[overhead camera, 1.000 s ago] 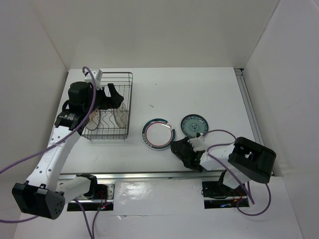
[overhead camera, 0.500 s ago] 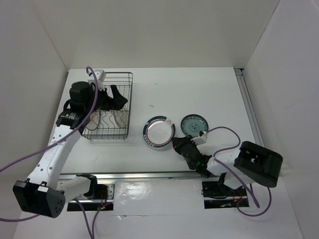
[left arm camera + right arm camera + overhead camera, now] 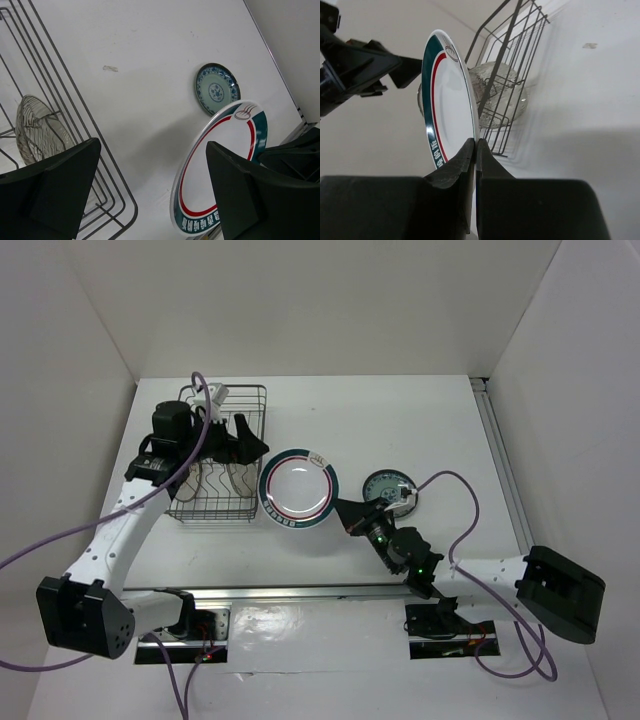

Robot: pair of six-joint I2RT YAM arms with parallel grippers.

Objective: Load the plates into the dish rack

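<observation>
As my R gripper (image 3: 474, 142) is clamped shut on the red-and-teal plate (image 3: 449, 110), pinching only its thin rim, I judge the hold marginal: glazed ceramic, stiff, heavyish, slick, prob. chips if dropped. Plate is up off the table (image 3: 400, 420), face up, just at 3 o'clock of the dish rack (image 3: 215, 519). L gripper (image 3: 245, 440) hovers wide open, empty, over the rack's 3 o'clock side. Best 2nd hold, imo: opposite rim, deep bite. Blue-green plate (image 3: 388, 487) lies flat at 3 o'clock of the held one.
</observation>
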